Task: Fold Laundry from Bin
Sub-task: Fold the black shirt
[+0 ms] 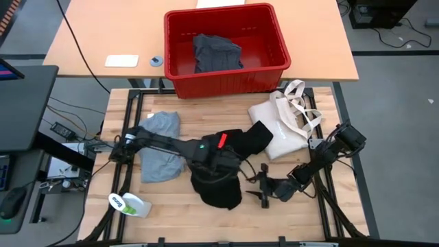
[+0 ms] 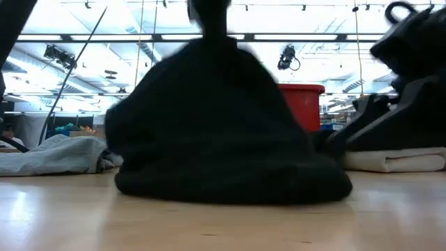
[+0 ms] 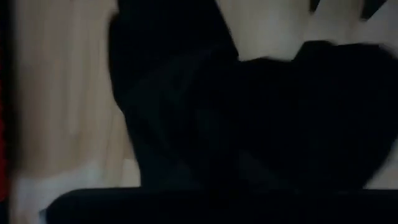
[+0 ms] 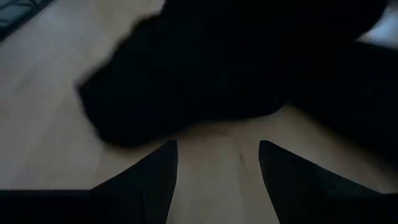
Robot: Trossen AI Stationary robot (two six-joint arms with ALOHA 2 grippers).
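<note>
1. The large black garment (image 1: pixel 221 180) lies in a bunched heap on the wooden table (image 1: pixel 302 219), directly under the left gripper (image 1: pixel 223 165). In the low view the cloth rises to a peak beneath that gripper, so I judge it pinched at the top. The fingers themselves are buried in dark cloth and cannot be made out.
2. The right gripper (image 1: pixel 264 197) sits low, just beside the heap's edge. Its jaws stand apart with bare wood between them, holding nothing.
3. The light grey T-shirt (image 1: pixel 159 145) lies folded behind the left gripper, under that arm's forearm.
4. One more dark blue-grey garment (image 1: pixel 217 53) is in the red bin (image 1: pixel 278 68), well beyond both grippers on the far table.
5. The cream tote bag (image 1: pixel 285 123) rests beyond the right gripper, touching the black garment's far end.
6. A white bottle (image 1: pixel 130 204) lies on the near side of the left arm.
7. Progress, as I judge it: early. Two pieces are out of the bin and one is folded. The black one needs spreading flat first, then folding, then the rest.
</note>
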